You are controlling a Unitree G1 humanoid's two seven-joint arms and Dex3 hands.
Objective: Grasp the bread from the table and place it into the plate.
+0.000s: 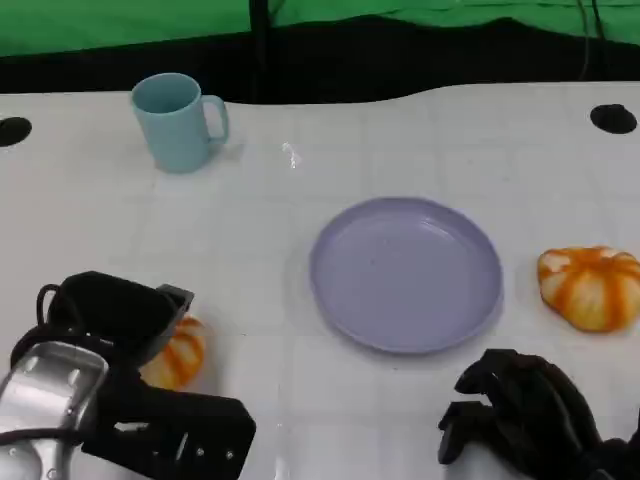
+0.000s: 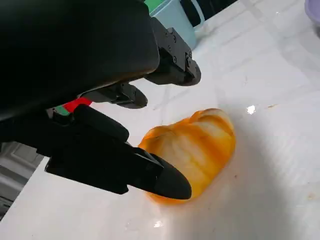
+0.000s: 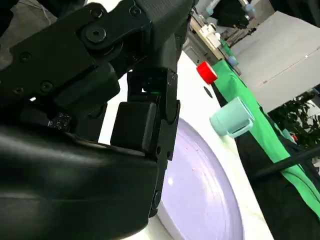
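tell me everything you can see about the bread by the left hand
The bread is a small rounded loaf, pumpkin-like in shape, with orange ribs and paler cream stripes and a glossy surface that looks like plastic or glaze. It lies on its side on the white table, to the left of the purple plate and outside it. The left hand hangs over it with fingers spread around it; one fingertip is at its edge, though a firm grip cannot be confirmed.

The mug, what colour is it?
Light blue mug, clearest in the head view.
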